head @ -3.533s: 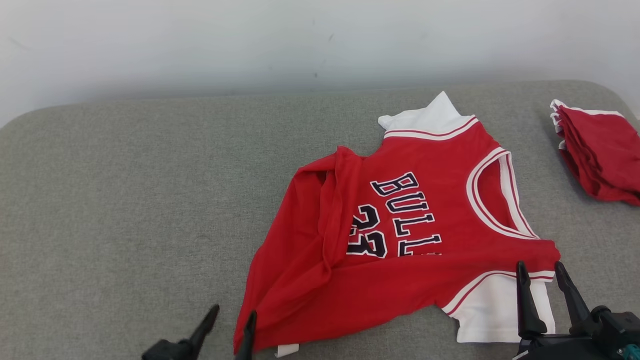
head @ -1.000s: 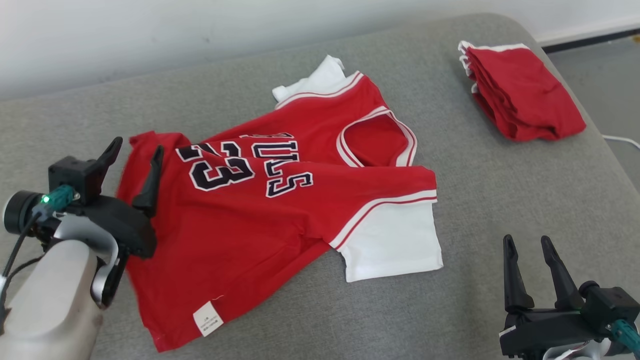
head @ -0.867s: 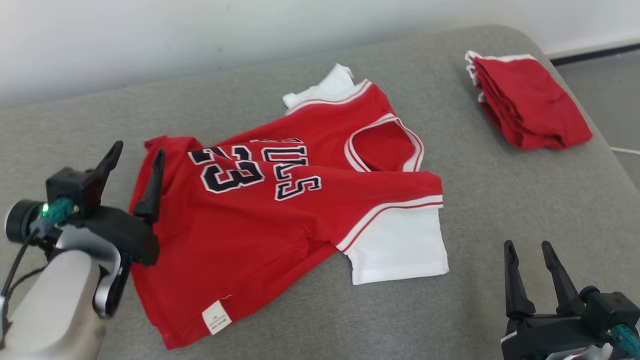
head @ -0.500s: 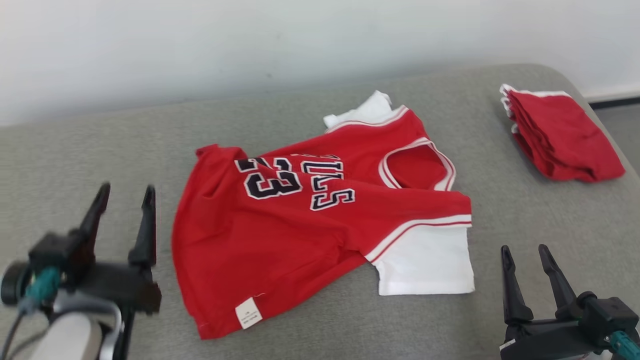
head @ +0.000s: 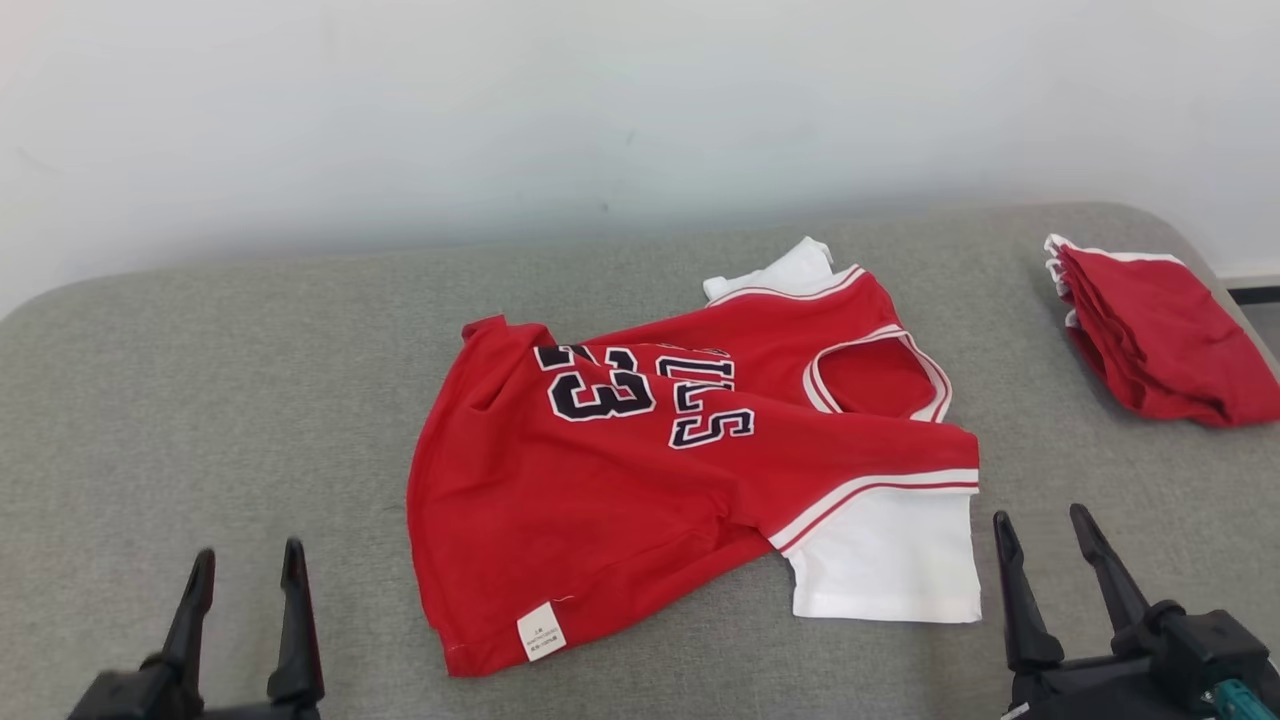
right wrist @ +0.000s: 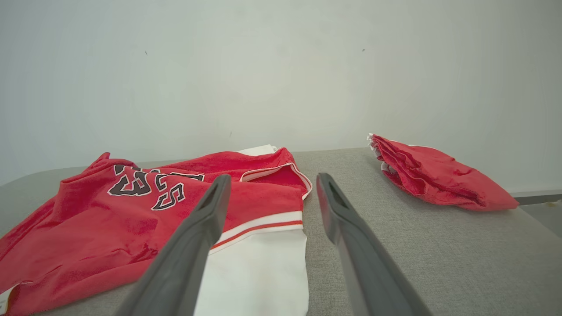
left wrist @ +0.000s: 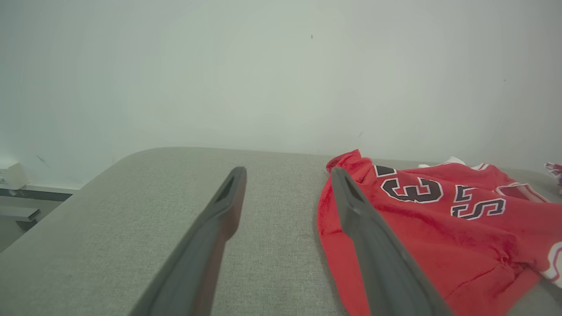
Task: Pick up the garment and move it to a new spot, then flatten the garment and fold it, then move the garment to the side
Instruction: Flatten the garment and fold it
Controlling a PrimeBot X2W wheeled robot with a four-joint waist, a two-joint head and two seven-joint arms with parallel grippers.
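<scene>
pad (head: 200, 400): the grey cushioned top carries everything; we judge its weave may drag at cloth pulled across it, so a one-sided tug could bunch the cloth rather than flatten it.
garment (head: 620, 500): the red jersey lies mid-pad, rumpled, with its far part lapped over itself across the lettering; if we fold it as it lies, that crease gets locked in.
folded pile (head: 1160, 340): red clothes at the pad's far right edge, well apart from the jersey; a careless sweep to the right could knock into it.
white sleeve (head: 890, 560): it lies flat near our right gripper; pinching it alone would skew the rest.
left gripper (head: 248, 550): jaws wide and empty, left of the near hem and apart from it.
right gripper (head: 1040, 516): jaws wide, holding nothing, just right of the sleeve.
care label (head: 541, 632): on the near hem; we might nip it instead of the hem.
</scene>
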